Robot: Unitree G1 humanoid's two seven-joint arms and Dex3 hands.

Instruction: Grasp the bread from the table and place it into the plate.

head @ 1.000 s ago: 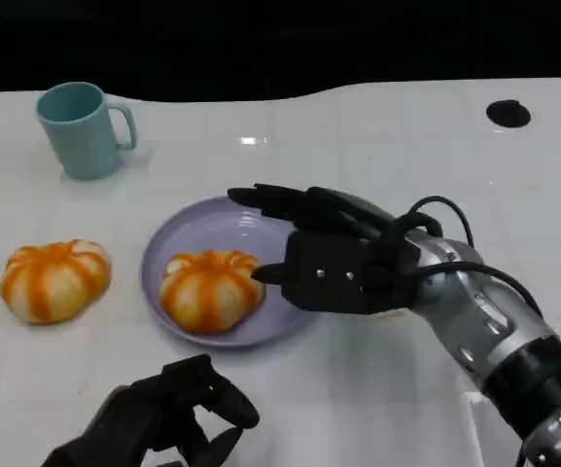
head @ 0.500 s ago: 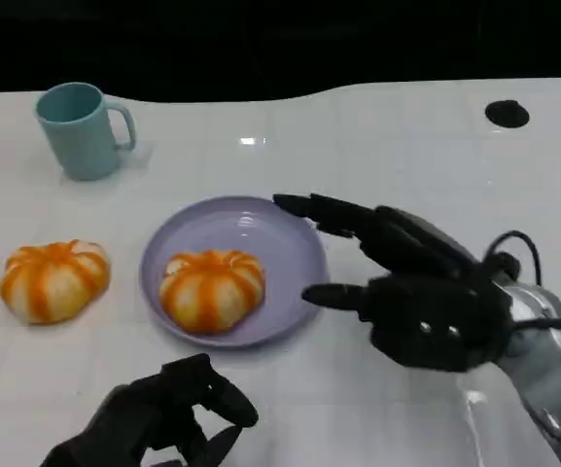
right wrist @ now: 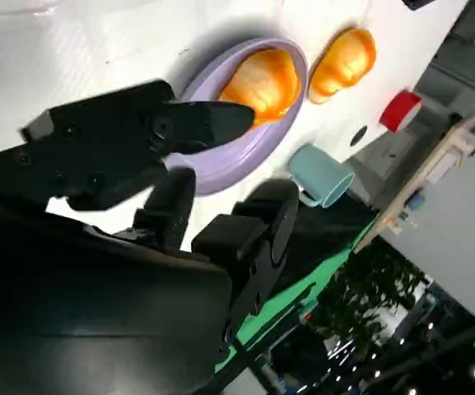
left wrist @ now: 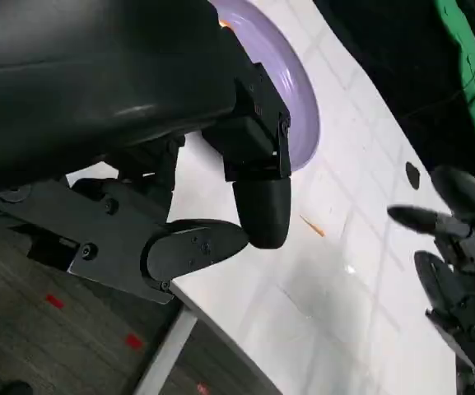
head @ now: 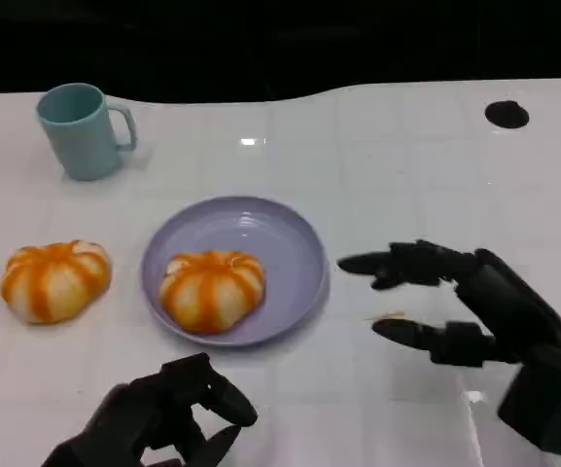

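I see one bread lying in the plate mid-table; my right hand hovers beside it, fingers spread, holding nothing. Left hand sits curled at the near edge. Swinging left could clip the plate rim.

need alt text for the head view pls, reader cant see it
A striped orange bread sits in a lavender plate on a white table, with a second bread left of it. A teal mug stands behind; the right hand hovers open, the left hand curled.
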